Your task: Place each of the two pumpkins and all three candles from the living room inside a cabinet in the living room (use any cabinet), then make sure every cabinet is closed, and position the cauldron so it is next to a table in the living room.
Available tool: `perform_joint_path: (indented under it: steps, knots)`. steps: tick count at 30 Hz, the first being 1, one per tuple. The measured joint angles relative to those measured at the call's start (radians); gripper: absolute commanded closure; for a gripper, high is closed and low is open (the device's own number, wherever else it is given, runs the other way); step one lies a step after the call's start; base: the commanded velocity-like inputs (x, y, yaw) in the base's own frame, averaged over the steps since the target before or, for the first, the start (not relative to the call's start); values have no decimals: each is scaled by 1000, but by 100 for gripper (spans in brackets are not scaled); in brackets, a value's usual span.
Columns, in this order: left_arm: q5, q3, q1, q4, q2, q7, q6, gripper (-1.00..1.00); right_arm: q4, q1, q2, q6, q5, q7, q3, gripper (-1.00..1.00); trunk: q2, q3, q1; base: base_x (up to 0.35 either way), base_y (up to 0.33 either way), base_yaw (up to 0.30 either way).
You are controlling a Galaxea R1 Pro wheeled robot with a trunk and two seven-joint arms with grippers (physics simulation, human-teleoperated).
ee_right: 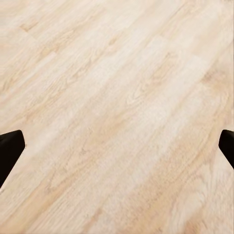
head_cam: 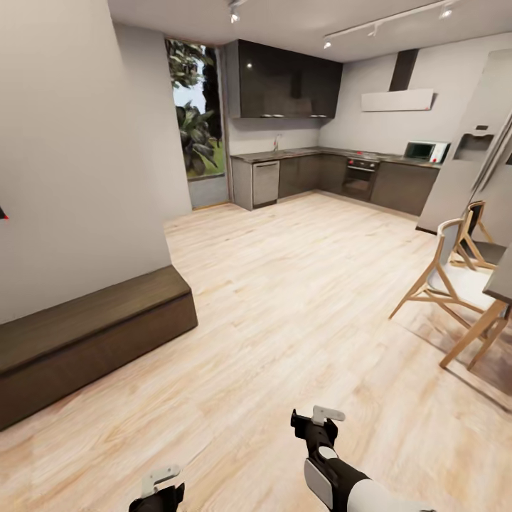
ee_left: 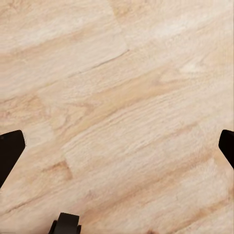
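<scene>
Dark-brown cabinet (head_cam: 92, 334) well left of both empty, spread-open grippers, left gripper (ee_left: 117, 146), right gripper (ee_right: 117, 146).

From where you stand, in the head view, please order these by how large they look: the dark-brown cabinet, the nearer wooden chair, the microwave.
1. The dark-brown cabinet, largest, though it is also nearest the camera.
2. The nearer wooden chair.
3. The microwave, smallest, but it is far away, so its real size is unsure.
</scene>
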Motion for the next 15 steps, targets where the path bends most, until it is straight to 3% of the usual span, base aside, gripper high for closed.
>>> perform_joint_path:
  steps: [15]
  knots:
    - [1, 1, 0, 0, 0, 0, -26, -100, 0, 0, 0, 1, 0, 0, 0, -100, 0, 0, 0, 1, -3, 292]
